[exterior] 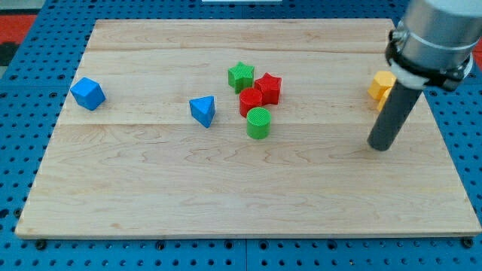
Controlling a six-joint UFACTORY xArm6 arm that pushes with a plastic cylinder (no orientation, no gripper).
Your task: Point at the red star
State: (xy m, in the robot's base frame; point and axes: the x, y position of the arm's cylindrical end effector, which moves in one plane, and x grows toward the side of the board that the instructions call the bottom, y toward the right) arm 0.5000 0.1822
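The red star (268,88) sits near the board's middle, packed against a green star (241,76), a red cylinder (250,101) and a green cylinder (258,123). The rod's tip (379,147) rests well off to the view's right, below a yellow block (380,86); bare wood lies between. There is no pincer, only the rod.

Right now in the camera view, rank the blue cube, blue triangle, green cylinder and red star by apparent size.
1. blue cube, looks largest
2. green cylinder
3. blue triangle and red star: too alike to rank.
The gaps are small, and the cylinder sits nearer the view's bottom, so its place is unsure.
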